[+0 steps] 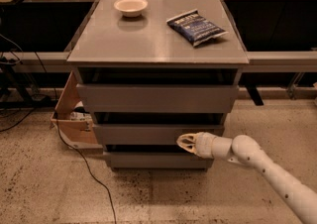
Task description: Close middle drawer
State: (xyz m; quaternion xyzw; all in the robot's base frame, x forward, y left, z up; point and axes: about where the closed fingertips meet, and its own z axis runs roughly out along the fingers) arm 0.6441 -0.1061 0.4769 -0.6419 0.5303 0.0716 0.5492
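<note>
Starting at the jaws: they looked drawn together at the tips, pinching nothing, and your gripper (184,142) sat at the flat front of the middle drawer (138,134), right of its centre. That drawer lay between the taller front above and the shorter one below, a dark gap over it, so I judged it not fully home. You were past the pushing step; the move now was to back off to the right. Up on the desk (148,49) sat a bowl (131,6) and a blue bag (196,27)

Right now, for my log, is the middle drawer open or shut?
Shut or nearly: the middle drawer shows no inside, gripper at its front. Fully home: cannot tell.
</note>
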